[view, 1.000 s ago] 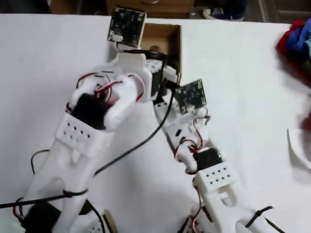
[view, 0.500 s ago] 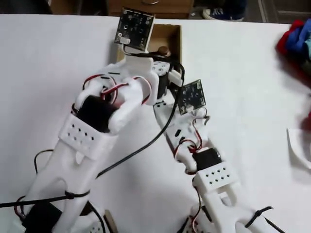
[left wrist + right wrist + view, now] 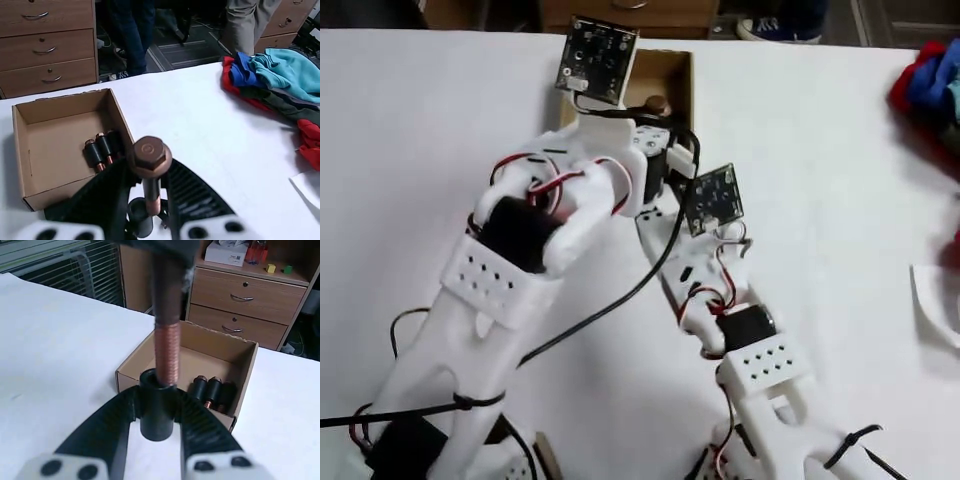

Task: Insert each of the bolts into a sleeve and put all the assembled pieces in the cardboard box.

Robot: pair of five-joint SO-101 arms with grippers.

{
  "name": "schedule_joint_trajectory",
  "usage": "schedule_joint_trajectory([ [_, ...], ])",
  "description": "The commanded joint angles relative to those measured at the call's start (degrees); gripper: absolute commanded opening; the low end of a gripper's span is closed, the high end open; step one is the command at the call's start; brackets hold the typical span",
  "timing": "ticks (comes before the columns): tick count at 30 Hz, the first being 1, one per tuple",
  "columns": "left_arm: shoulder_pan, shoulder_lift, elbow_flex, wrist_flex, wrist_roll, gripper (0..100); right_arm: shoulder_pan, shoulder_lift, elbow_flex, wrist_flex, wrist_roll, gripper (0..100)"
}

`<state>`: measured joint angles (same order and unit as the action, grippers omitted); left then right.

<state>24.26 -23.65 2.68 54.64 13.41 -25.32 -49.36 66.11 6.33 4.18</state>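
Note:
My left gripper [image 3: 145,200] is shut on a copper bolt [image 3: 149,162], hex head up, shank pointing down. Its threaded end [image 3: 166,352] is just above the top of a black sleeve [image 3: 157,411], which my right gripper [image 3: 156,437] is shut on and holds upright. Both grippers meet just in front of the cardboard box [image 3: 672,70], [image 3: 30,120], [image 3: 246,365]. Three assembled bolt-and-sleeve pieces [image 3: 101,151], [image 3: 211,391] lie side by side in the box. In the high view the two arms converge near the box, with the bolt head [image 3: 656,104] showing.
A pile of red, blue and teal cloth [image 3: 280,85], [image 3: 927,80] lies at the table's right side. Wooden drawers [image 3: 45,45] stand beyond the table's far edge. A white object [image 3: 932,305] sits at the right edge.
Over the last second the left arm shifted to the right toward the box, bringing the bolt over the sleeve; since half a second ago nothing has visibly moved.

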Motion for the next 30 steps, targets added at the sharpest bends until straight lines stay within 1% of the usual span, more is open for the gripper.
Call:
schedule_joint_trajectory([
  [1,-2.2,-0.3,-0.4,-1.1,-0.1,3,-0.1,-1.8,-2.7,0.2,0.3,2.2],
  [5,-2.7,-0.3,0.0,-1.1,0.0,3,-0.3,-1.8,-2.7,0.2,0.3,2.2],
  [13,-2.3,-0.3,4.7,-1.5,0.3,3,-0.4,-1.6,-2.8,0.2,0.3,2.2],
  [21,-2.3,-0.3,4.6,-1.6,0.3,3,-0.5,-1.8,-3.0,0.1,0.3,2.2],
  [30,-2.3,-0.2,4.7,-3.4,0.3,3,-0.5,-1.8,-5.0,0.1,0.3,2.2],
])
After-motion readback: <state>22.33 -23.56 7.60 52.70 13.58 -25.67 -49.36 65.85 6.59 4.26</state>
